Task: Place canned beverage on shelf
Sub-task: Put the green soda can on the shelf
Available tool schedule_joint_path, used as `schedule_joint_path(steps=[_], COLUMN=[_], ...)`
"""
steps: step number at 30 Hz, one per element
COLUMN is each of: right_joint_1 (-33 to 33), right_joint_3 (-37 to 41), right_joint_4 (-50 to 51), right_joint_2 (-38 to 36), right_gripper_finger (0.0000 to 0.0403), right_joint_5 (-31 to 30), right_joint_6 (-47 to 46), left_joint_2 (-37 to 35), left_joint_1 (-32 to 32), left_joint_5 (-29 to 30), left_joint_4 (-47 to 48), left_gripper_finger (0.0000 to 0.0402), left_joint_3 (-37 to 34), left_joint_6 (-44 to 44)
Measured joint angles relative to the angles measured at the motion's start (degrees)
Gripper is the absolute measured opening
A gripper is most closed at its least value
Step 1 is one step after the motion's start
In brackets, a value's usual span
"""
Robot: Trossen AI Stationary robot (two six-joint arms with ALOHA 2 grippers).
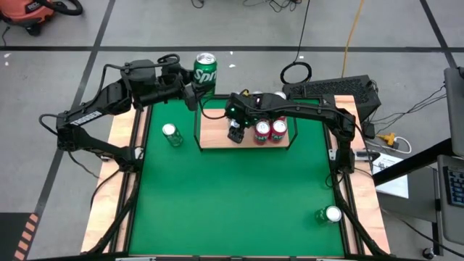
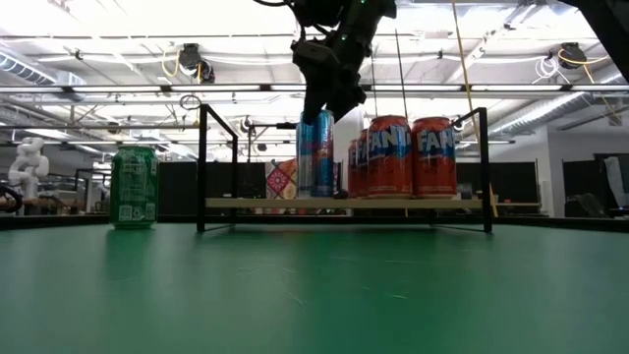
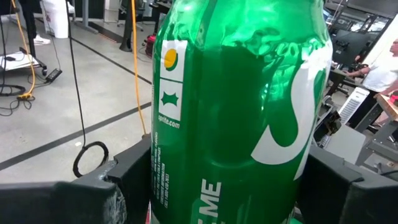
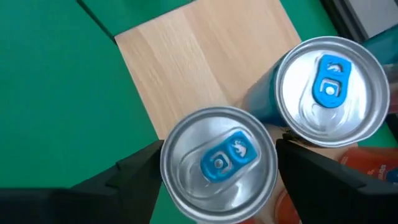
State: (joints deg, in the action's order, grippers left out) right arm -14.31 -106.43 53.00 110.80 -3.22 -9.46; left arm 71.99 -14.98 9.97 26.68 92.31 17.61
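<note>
My left gripper (image 1: 197, 85) is shut on a green Sprite can (image 1: 205, 72), held high by the table's far edge, left of the shelf (image 1: 216, 138). The shelf is a light-wood board with a black rail. On it stand three slim blue cans (image 4: 329, 87) and the red Fanta cans (image 2: 411, 155). My right gripper (image 4: 219, 169) hangs open over the shelf, slanting down. Its fingers stand on either side of the top of the nearest slim blue can (image 4: 217, 163), which rests upright on the board. My left gripper pinches the Sprite can's side wall (image 3: 186, 186), low on the body, between its two fingers (image 3: 121, 186). The fingers come level from the table's left. The can stands upright in the hold, lifted clear of table and shelf. My right gripper's fingers (image 4: 140, 171) lie close beside the slim can's rim; whether they touch it I cannot tell.
A green can (image 1: 172, 135) stands on the green mat left of the shelf, and another can (image 1: 331, 214) stands near the right edge. The shelf board's left part (image 4: 186, 56) is bare wood. Cables and a keyboard (image 1: 330, 88) lie beyond the far edge.
</note>
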Motion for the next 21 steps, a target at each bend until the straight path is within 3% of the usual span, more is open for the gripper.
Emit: schedule_joint_path(steps=[7, 12, 17, 21], right_joint_1=[0.0, 0.0, 0.6, 1.0], right_joint_3=[-2.5, -6.7, -8.7, -5.7], right_joint_4=[1.4, 7.8, 18.0, 24.9], right_joint_2=[-0.2, -1.8, -7.2, -12.8], right_gripper_finger=[0.0295, 0.0295, 0.0295, 0.0286], right_joint_5=[0.2, 0.3, 0.4, 3.0], right_joint_6=[-0.6, -1.0, -1.8, 0.3], left_joint_2=[0.0, -0.5, -1.3, -1.6], left_joint_1=[0.0, 0.0, 0.0, 0.0], left_joint_5=[-0.4, -0.9, -0.9, -0.9], left_joint_4=[0.0, 0.1, 1.1, 1.5], left_gripper_finger=[0.0289, 0.0289, 0.0289, 0.0289], left_joint_3=[0.0, 0.0, 0.0, 0.0], left_joint_6=[0.0, 0.1, 0.1, 0.0])
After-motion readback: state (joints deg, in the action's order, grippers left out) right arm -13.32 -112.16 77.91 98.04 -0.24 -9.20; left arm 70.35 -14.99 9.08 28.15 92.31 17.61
